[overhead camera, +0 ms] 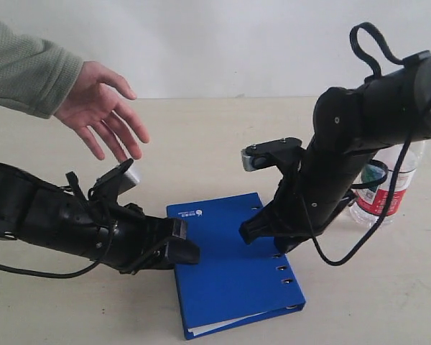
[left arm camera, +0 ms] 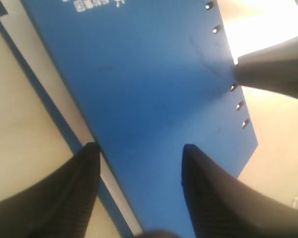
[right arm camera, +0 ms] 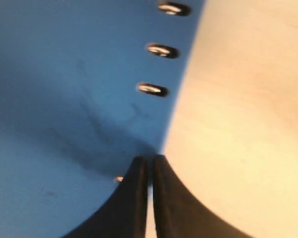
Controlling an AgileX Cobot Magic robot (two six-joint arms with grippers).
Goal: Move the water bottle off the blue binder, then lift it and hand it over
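Observation:
The blue binder (overhead camera: 230, 277) lies flat on the table, ring slots on its right edge. The water bottle (overhead camera: 383, 192) stands upright on the table to the right of the binder, off it, partly hidden behind the right arm; its cap does not show. My left gripper (overhead camera: 183, 248) is open at the binder's left edge, with the blue cover (left arm camera: 154, 89) and white pages between its fingertips (left arm camera: 92, 151). My right gripper (overhead camera: 267, 236) is shut, its tips resting at the ring edge (right arm camera: 161, 49) of the binder (right arm camera: 64, 99). Nothing shows between its jaws.
A person's open hand (overhead camera: 100, 108) in a grey-green sleeve reaches in above the left arm. The right arm's black cable (overhead camera: 345, 255) loops low between binder and bottle. Beige tabletop (overhead camera: 72, 309) surrounds the binder.

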